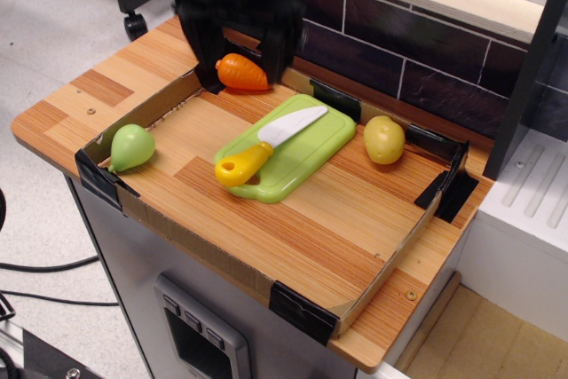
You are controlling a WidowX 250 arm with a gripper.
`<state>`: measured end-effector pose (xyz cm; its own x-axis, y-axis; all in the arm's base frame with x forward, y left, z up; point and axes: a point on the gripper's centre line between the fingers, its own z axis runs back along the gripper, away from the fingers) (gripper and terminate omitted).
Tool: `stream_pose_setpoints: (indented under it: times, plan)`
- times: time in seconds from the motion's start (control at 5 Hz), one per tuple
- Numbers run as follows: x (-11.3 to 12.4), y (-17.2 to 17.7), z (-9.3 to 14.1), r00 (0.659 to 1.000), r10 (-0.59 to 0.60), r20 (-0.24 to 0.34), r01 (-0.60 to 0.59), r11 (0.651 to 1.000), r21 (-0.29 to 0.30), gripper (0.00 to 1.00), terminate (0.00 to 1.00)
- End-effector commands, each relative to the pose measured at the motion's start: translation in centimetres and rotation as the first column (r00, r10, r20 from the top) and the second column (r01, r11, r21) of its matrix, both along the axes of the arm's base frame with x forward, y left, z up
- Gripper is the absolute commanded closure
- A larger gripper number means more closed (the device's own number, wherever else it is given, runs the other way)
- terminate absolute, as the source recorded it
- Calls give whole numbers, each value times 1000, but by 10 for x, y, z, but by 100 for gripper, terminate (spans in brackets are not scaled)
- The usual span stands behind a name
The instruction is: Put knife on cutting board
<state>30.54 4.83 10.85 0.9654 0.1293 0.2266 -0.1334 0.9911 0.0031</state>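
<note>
The knife [264,146] has a white blade and a yellow handle. It lies flat on the light-green cutting board [311,148], blade toward the back right, handle over the board's near-left end. My black gripper [241,67] hangs open and empty above the back left of the tray, well clear of the knife, its two fingers [209,64] either side of an orange toy carrot [241,74] behind it.
A green toy pear [131,147] lies at the tray's left corner and a yellow toy potato [383,139] to the right of the board. A low cardboard rim with black corner pieces [303,311] bounds the wooden table. A dark brick wall stands behind.
</note>
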Motion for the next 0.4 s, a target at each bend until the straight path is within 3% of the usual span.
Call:
stream_pose_setpoints:
  times: [0.0,0.2]
  plan:
    - [1,13,45,983,142,118,-145,989,13,0,0]
    - [1,13,45,983,142,118,-145,989,13,0,100]
